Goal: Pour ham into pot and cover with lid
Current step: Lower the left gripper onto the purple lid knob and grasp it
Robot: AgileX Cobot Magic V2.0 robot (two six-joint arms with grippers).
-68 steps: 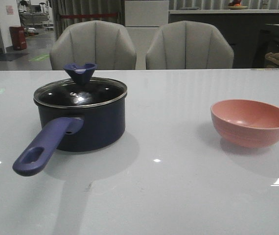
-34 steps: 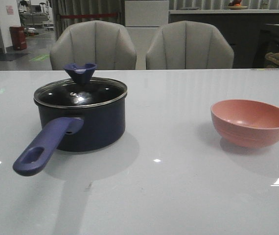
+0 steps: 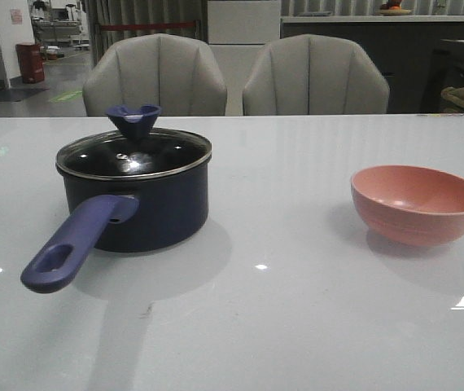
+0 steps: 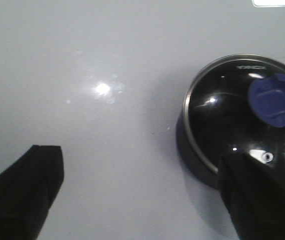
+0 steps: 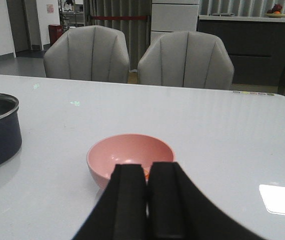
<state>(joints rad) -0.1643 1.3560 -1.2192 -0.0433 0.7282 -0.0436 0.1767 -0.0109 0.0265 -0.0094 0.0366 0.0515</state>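
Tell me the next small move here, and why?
Probably bring the open left gripper over the lid's knob to lift the lid off. It sits on the pot, blocking any pour. The pink bowl stands apart, with the right gripper shut and empty near it.

Your left claw shows two matte black fingers with blunt, squared tips and no markings you can make out. Your right claw is the same plain black, its fingers broad, smooth and round-edged.

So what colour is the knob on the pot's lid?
Dark blue; the knob shows best in the left wrist view.
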